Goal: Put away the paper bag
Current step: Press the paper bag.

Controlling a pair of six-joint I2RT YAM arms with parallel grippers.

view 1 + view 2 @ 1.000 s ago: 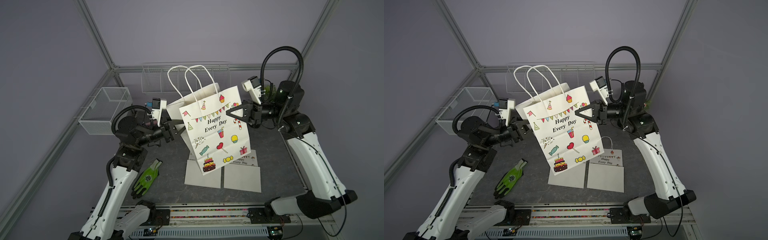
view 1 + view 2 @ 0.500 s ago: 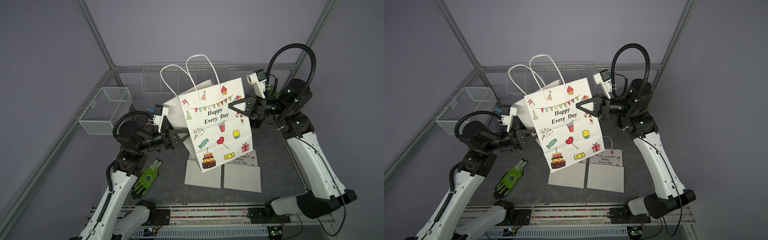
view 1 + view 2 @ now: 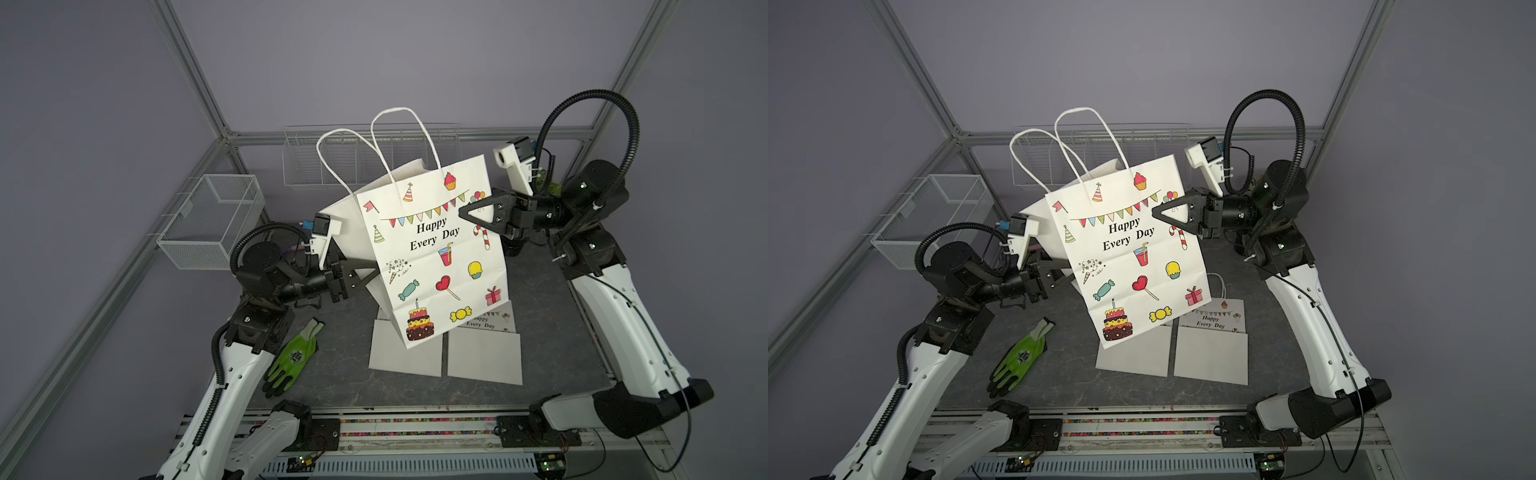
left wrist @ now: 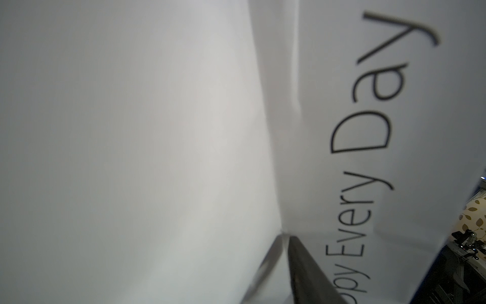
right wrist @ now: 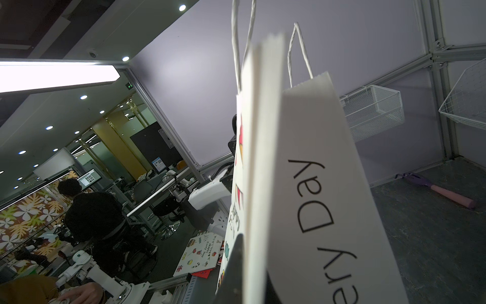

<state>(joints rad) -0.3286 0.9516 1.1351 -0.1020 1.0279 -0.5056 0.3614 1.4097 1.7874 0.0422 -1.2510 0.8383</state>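
While the paper bag [image 3: 432,257] hangs tilted in the air, above and just behind the flat bags [image 3: 484,353] on the bench [image 3: 552,332], you have it from both sides. Your right jaws are clenched on its upper side edge and seem to carry the weight. Your left jaws sit at the opposite side fold with their tips hidden behind the printed front. The left wrist view shows one finger [image 4: 302,271] lying along the crease, so I cannot tell whether they nip the paper or only press it. The step looks like collapsing the bag flat, so push that fold inward along its existing crease, slowly. Do not twist against the right grip, since paper tears easily at a pinch. Mind the bag's lowest corner, which hangs well above the flat bags. Mind too the loose handles [image 3: 374,141], which could snag the wire rack [image 3: 307,162] beyond the flat bags.
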